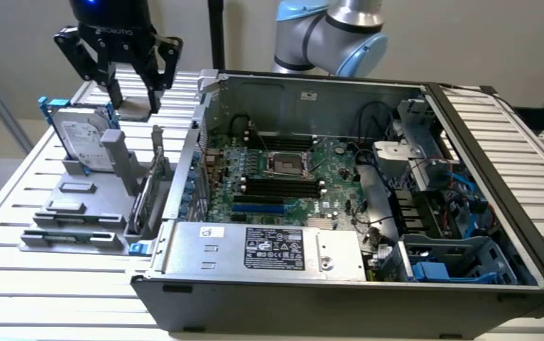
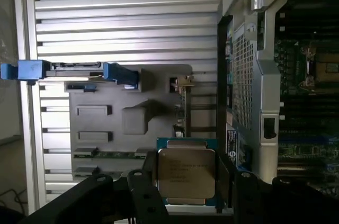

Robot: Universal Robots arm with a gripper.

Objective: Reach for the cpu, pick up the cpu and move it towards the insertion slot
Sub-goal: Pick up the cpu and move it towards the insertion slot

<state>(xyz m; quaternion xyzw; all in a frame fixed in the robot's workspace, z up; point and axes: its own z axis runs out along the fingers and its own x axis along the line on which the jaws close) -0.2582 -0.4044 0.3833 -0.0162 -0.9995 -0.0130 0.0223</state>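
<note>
In the exterior view, your gripper (image 1: 135, 89) hangs at the upper left of the frame, fingers closed on a pale piece; "ROBOTIQ" reads faintly on its body. The insertion slot (image 1: 289, 164) sits mid-frame inside the open computer case (image 1: 348, 298). The hard drive (image 1: 84, 138) stands below the gripper.

In the wrist view, the cpu (image 2: 186, 172) is clamped between the dark fingers (image 2: 145, 195) at bottom centre; its printed lettering is too blurred to read.

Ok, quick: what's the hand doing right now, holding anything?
Hand: shut on the cpu, fingers on either side of the chip, up above the grey parts holder, outside the computer case.
</note>
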